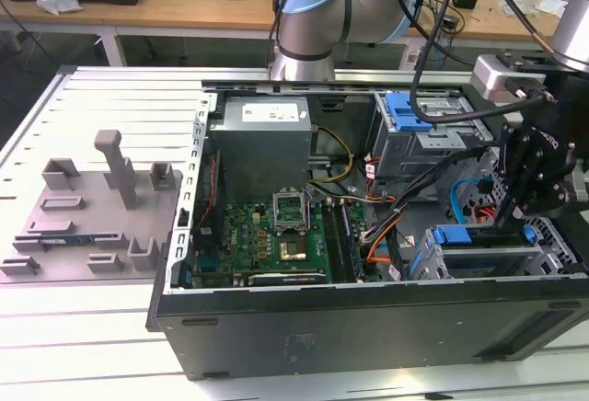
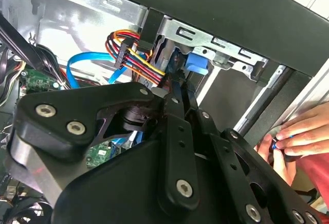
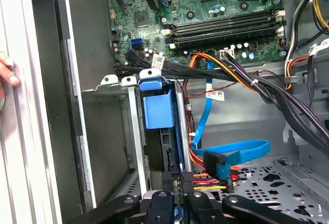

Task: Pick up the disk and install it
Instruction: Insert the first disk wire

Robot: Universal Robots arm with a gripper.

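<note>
When taken from the near edge in the exterior view, starts with the pale ribbed counter and the black side wall of an open computer case lying on it. Outside that wall, in the second wrist view, a person's curled hand. Just behind the wall, toward the exterior view's right, a metal drive cage holding the disk, stood on edge in a slot with its blue frame uppermost. Down inside the cage, the tool, clenched on the disk's thin upper edge; in both wrist views the black fingers pinched together over that edge, the blue end tab of the disk just past them. Beside the cage, a flat blue cable and a bundle of orange, yellow and red wires. Farther in, the green circuit board, then the grey power supply box and a second cage with another blue-framed drive. Well apart at the exterior view's left, a grey tray with an upright grey post. Farthest back, the arm's grey-and-blue joint.
</note>
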